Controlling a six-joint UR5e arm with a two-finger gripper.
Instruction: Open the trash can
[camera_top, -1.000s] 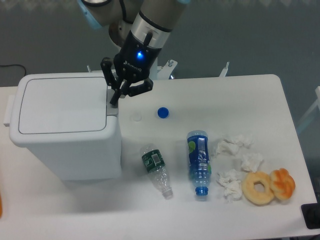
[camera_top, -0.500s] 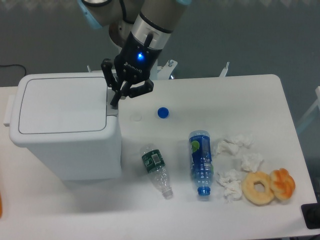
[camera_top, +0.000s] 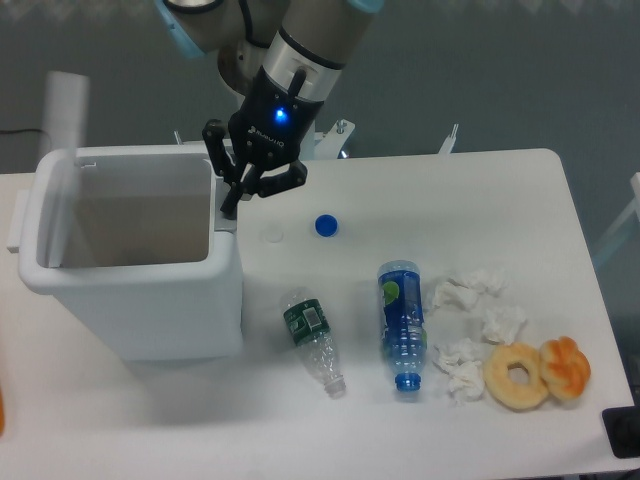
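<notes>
The trash can (camera_top: 140, 290) stands at the worktop's (camera_top: 500, 200) left end with its lid (camera_top: 62, 110) swung up at about ten o'clock, blurred, and the inside showing, so the opening looks done; the end effector (camera_top: 232, 200) sits at the can's two-o'clock corner, one fingertip (camera_top: 227, 207) pressed down at the grey tab (camera_top: 226, 222), which I judge explains the raised lid; its fingers stand closed, holding nothing; the can lies at about eight o'clock from it, touching.

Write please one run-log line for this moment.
large boxy white plastic trash can: open | lid: up | black two-finger gripper: at grey push-button tab
</notes>
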